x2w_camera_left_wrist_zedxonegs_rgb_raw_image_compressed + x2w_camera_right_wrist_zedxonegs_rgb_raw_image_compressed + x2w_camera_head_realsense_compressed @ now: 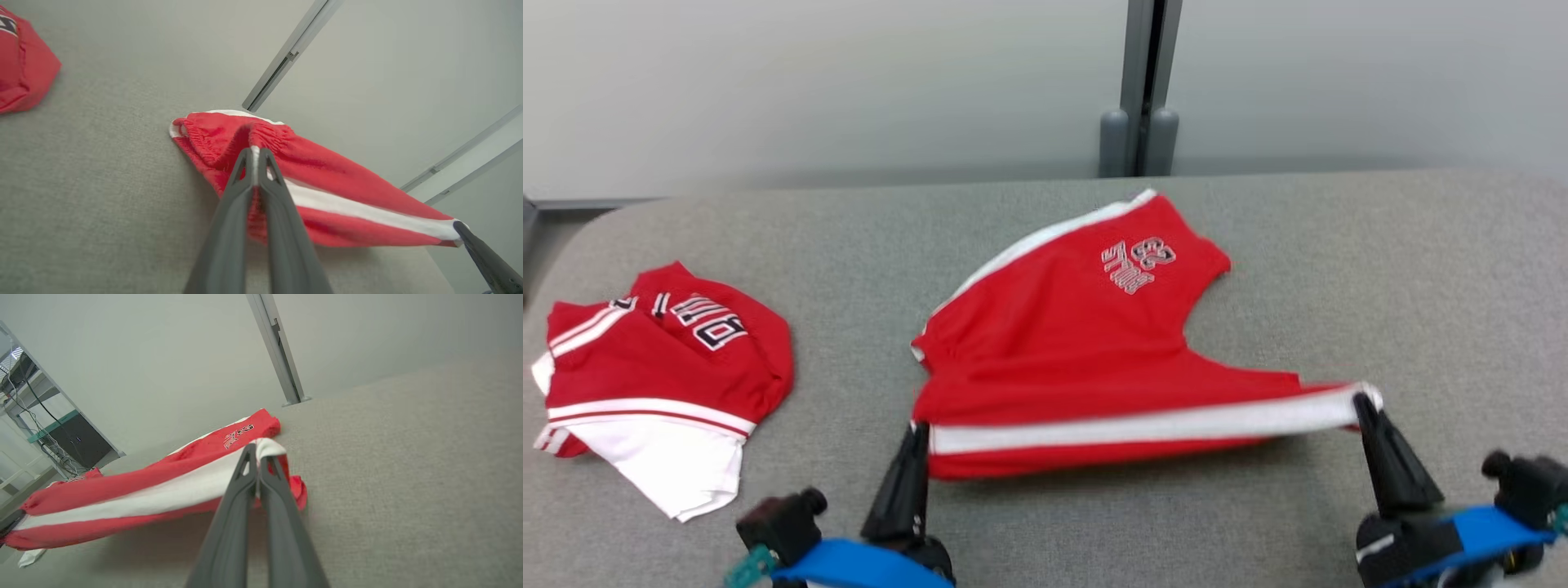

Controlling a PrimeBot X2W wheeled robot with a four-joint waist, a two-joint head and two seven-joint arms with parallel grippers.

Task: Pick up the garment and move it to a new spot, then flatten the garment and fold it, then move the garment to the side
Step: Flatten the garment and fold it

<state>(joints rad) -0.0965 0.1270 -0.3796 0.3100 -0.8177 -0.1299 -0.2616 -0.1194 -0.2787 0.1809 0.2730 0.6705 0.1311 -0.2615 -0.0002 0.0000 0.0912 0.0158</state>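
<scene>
Red shorts sit mid-worktop: near edge held off the surface, far leg resting on it. Left tool is pinched tight on the elastic waistband end of the white side stripe. Right tool is pinched tight on the hem end. The stripe is taut between them.

Judgement: light, limp knit, not fragile, sags wherever unsupported. Best holds are the two stripe ends, the waistband being the thickest. Second red-and-white garment lies well apart, to the left.
</scene>
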